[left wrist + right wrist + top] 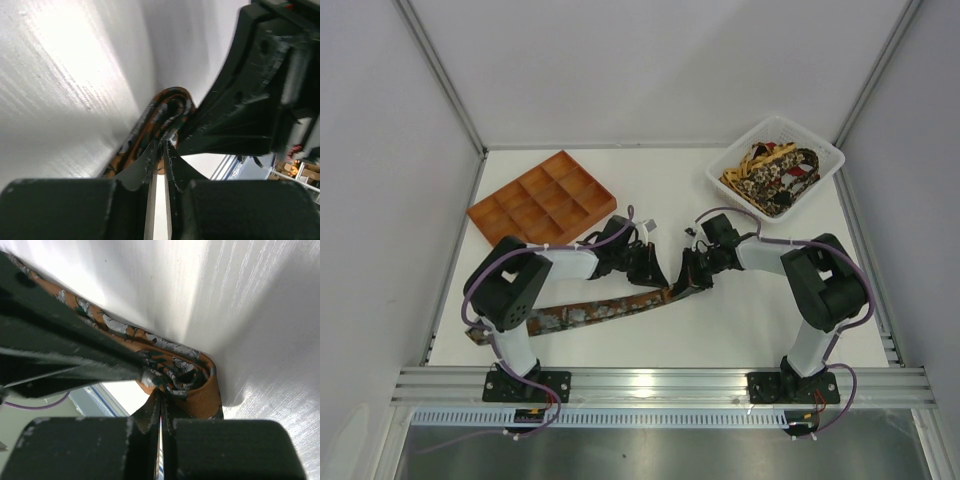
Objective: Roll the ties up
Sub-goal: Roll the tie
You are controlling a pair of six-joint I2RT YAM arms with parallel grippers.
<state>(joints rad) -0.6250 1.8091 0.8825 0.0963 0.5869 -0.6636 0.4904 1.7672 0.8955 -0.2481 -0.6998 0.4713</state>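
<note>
Roll start | left gripper [658,278] and right gripper [686,280] both pinched shut on the folded end of the long rust-orange patterned fabric necktie [590,312] | centre of tabletop [720,330], tail trailing near-left | I reckon the double pinch holds the curl tight.

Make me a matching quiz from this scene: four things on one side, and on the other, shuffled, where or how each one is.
Things:
1. tray
2. basket
3. tie
4. right pincer

States:
A. holds a heap of patterned ties
B. far left, compartments empty
C. shut on the rolled end
D. stretched along the near side of the table

Pairs: 1-B, 2-A, 3-D, 4-C
</note>
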